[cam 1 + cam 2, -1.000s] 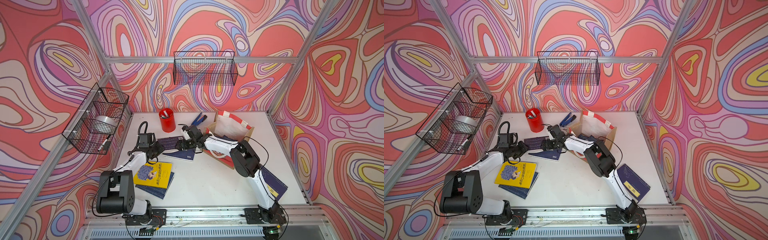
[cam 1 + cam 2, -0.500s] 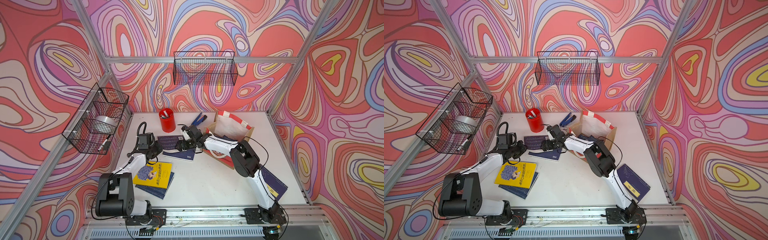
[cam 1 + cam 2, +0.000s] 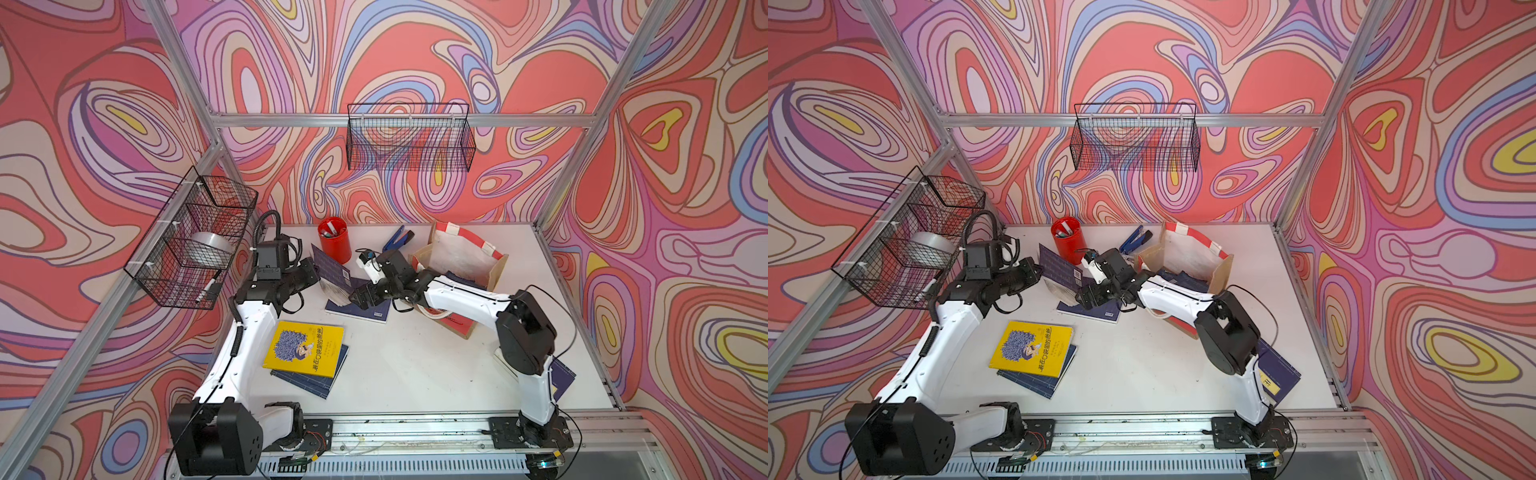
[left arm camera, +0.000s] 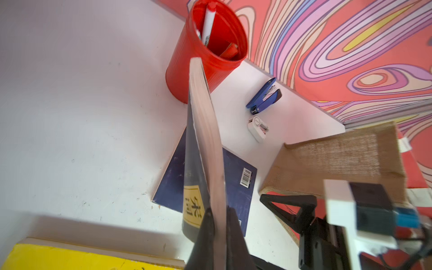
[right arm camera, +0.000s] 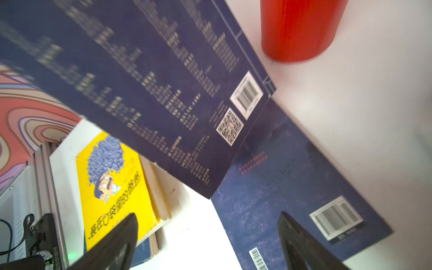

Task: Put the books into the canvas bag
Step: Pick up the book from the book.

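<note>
Pinches a raised navy book [image 4: 203, 121] in the left claw [image 4: 219, 211], closed hard on the page block. Holds it stood on edge and tilted, just in front of the red pen cup [image 3: 334, 245] at the far left of the surface [image 3: 415, 365]. Hangs the right claw [image 5: 208, 215] spread wide with nothing in it, well above a flat navy book [image 5: 280, 182] lying barcode-up near the far middle, right beside the raised one. Its tips do not touch that cover.

Has the yellow book [image 3: 305, 349] on the near left, stacked face-up on another navy book [image 3: 324, 384]. Has one more navy book [image 3: 1281, 365] at the near right, partly hidden under the right arm.

Shows the canvas bag [image 3: 457, 255] at the far right with its mouth open, close behind the right forearm — something navy inside, mostly covered by that arm.
</note>
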`<move>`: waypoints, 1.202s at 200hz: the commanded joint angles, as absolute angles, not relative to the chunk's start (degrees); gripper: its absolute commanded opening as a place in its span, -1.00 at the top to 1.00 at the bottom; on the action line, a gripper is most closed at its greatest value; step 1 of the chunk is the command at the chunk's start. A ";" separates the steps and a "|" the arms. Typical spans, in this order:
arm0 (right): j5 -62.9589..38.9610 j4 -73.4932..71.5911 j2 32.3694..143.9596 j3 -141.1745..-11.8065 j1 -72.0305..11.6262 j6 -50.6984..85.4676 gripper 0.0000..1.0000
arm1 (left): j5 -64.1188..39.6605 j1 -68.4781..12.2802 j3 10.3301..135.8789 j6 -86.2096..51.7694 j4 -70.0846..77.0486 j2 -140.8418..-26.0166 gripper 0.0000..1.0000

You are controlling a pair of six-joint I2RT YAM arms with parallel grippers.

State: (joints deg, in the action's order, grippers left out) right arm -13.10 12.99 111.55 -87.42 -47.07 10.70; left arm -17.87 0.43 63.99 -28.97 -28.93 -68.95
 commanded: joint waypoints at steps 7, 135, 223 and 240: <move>-3.94 2.36 104.85 -79.52 -52.24 0.76 -0.90 | -19.81 0.26 68.25 -31.03 -36.71 -66.95 1.00; 43.05 -16.57 116.68 -88.89 -66.87 -20.23 -0.83 | -29.11 -0.46 76.07 -37.16 -46.05 -62.59 1.00; 39.76 -15.40 110.69 -84.66 -67.32 -20.06 1.00 | -31.31 -0.43 77.41 -37.13 -44.75 -63.56 1.00; 31.72 -13.31 106.94 -81.20 -67.20 -20.70 1.00 | -33.66 -0.45 78.63 -36.31 -43.90 -64.02 0.41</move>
